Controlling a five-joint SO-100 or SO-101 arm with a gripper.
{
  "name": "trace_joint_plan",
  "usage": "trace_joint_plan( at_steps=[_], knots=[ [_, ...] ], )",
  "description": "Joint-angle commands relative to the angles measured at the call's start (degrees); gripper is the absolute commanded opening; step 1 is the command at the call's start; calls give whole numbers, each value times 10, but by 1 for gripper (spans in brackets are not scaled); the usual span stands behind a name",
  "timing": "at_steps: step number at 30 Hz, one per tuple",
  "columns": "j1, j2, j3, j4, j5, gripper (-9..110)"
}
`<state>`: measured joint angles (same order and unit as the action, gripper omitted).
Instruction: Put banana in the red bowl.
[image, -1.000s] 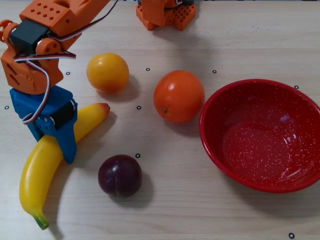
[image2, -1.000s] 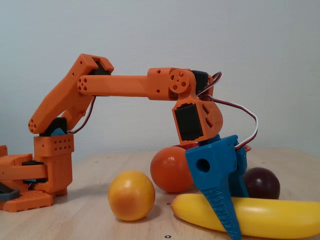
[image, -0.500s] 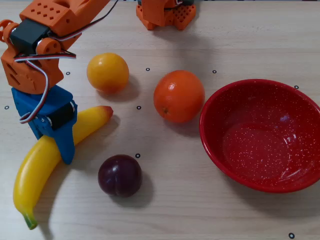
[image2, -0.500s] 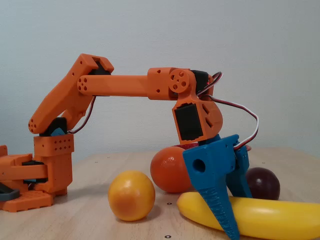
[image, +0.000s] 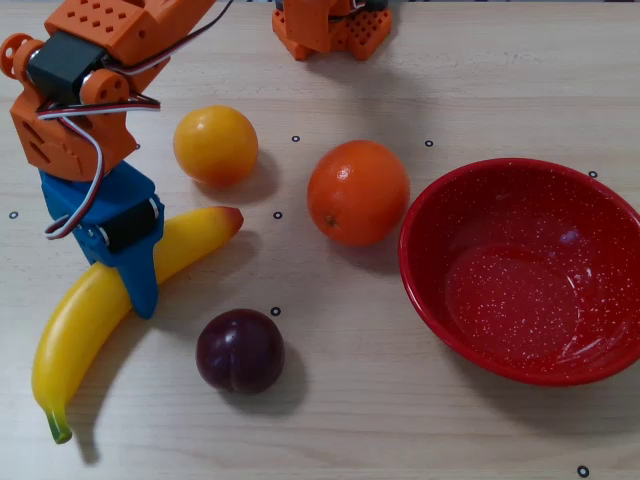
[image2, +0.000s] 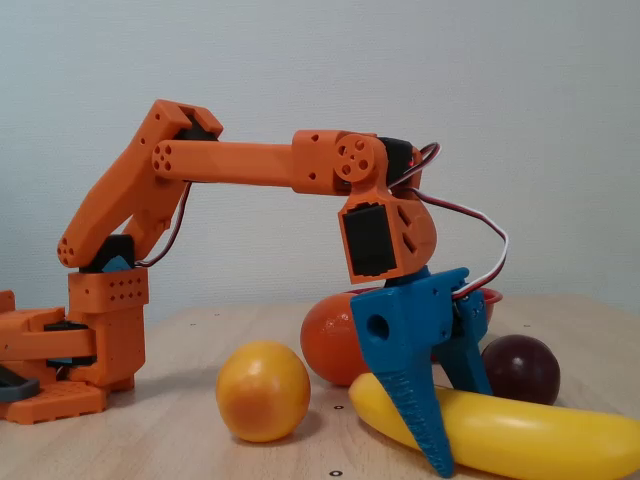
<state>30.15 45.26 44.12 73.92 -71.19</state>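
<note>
The long yellow banana (image: 75, 330) lies flat on the wooden table at the left in the overhead view, reddish tip up right and green stem down left. It also shows in the fixed view (image2: 540, 440). My blue gripper (image: 120, 270) is lowered over its middle, closed on it, with one finger on each side of it; the fixed view (image2: 460, 425) shows the front finger reaching the table and the other behind the banana. The red speckled bowl (image: 520, 180) stands empty at the right; only a sliver of its rim (image2: 492, 295) shows in the fixed view.
A round yellow-orange fruit (image: 215, 145), an orange (image: 358, 192) and a dark plum (image: 240, 350) lie between the banana and the bowl. The arm's orange base (image: 330, 30) is at the table's far edge.
</note>
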Motion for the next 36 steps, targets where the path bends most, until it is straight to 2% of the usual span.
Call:
trace_joint_plan(
  at_steps=[1,15,23,30,36],
  knots=[
    [-4,142,-21,-14,12,0],
    [3,330,151,-93,6,0],
    [-12,474,278,-134,45,0],
    [-36,588,348,-114,88,0],
    [-72,625,314,-40,134,0]
  ],
)
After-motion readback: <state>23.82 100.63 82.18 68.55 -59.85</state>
